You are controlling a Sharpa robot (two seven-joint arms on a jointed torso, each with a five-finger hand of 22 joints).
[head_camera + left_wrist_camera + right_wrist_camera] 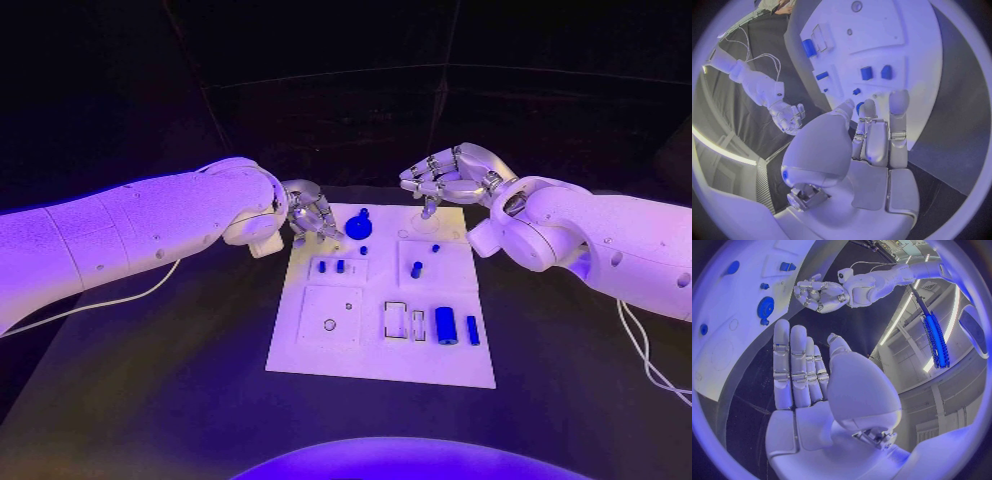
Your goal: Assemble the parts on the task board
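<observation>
The white task board [378,345] lies in the middle of the black table. A round blue part with a knob [359,226] sits near its far edge, and small blue parts [340,266] [417,269] lie further in. A blue cylinder [447,325] and a thin blue bar [473,330] rest near the right edge. My left hand [307,215] hovers at the far left corner, beside the round part, fingers partly curled and holding nothing [873,135]. My right hand [454,175] hangs above the far right corner, fingers stretched out and bare [804,375].
The board carries raised square plates [330,315] and slotted recesses [404,322]. Black table [173,380] surrounds it on every side. A white cable [108,300] trails under my left arm, and another [642,350] runs along the right.
</observation>
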